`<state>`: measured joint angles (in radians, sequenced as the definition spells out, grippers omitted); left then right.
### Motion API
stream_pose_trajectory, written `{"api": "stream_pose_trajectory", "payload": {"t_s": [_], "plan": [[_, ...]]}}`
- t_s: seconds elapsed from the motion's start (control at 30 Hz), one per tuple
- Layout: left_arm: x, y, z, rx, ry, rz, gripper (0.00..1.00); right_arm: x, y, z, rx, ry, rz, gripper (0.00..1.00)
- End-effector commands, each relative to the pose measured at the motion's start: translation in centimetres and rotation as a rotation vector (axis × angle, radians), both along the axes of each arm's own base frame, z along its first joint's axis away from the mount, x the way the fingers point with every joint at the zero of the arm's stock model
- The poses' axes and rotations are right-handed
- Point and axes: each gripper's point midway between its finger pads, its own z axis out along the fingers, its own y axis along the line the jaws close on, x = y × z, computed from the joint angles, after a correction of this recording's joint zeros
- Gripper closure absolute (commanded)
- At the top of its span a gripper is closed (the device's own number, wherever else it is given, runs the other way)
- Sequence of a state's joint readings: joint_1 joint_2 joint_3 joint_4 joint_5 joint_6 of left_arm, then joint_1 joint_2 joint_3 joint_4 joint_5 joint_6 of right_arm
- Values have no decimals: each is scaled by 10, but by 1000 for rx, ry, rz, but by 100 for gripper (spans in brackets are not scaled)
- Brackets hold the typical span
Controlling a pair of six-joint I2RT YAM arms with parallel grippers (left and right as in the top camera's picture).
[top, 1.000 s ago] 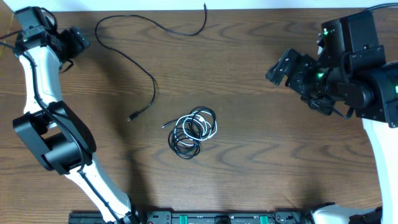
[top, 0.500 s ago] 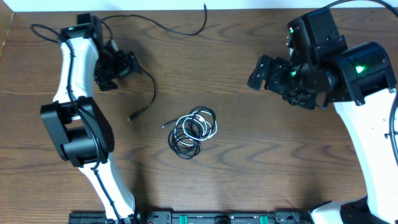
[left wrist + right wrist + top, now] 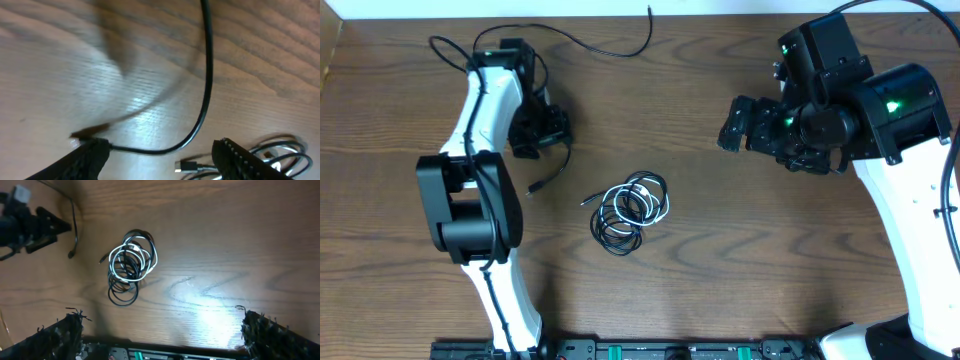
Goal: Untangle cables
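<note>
A tangle of black and white cables (image 3: pixel 632 208) lies coiled at the table's middle; it also shows in the right wrist view (image 3: pixel 131 263) and at the left wrist view's lower right (image 3: pixel 282 156). One long black cable (image 3: pixel 565 38) lies apart, running from the far edge round to a plug end at the left of the tangle. My left gripper (image 3: pixel 546 130) is open and hovers over this cable (image 3: pixel 206 85), which passes between its fingers (image 3: pixel 162 165). My right gripper (image 3: pixel 736 122) is open and empty, high up to the right of the tangle (image 3: pixel 162 340).
The wood table (image 3: pixel 720 260) carries only the cables. A black rail with green parts (image 3: pixel 670 351) runs along the front edge. The left arm's white links (image 3: pixel 470 150) stand left of the tangle.
My left gripper has swung from the far left corner rightward and nearer, over the long black cable. My right gripper has moved a little left. The cables have not moved.
</note>
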<state>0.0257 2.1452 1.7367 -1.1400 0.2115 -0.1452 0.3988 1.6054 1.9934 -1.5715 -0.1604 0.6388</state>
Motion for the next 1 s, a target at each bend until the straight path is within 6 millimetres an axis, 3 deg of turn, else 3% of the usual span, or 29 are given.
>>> {"api": "stream_pose_trajectory", "payload": {"t_s": [0.0, 0.2, 0.53, 0.77, 0.87, 0.97], "plan": [[-8, -15, -7, -48, 2, -94, 29, -1, 2, 0, -10, -6, 24, 1], [-11, -20, -16, -44, 3, -111, 29, 0, 2, 0, -9, -8, 24, 1], [8, -26, -16, -75, -74, -110, 78, 2, 3, 1, -5, -18, 24, 1], [12, -26, -16, -74, -90, -107, 81, 2, 3, 1, -5, -19, 24, 1], [13, -26, -16, -74, -95, -106, 92, 2, 3, 1, -5, -18, 24, 1], [20, -27, -15, -81, -114, -61, 92, 2, 3, 1, -5, -19, 24, 1]]}}
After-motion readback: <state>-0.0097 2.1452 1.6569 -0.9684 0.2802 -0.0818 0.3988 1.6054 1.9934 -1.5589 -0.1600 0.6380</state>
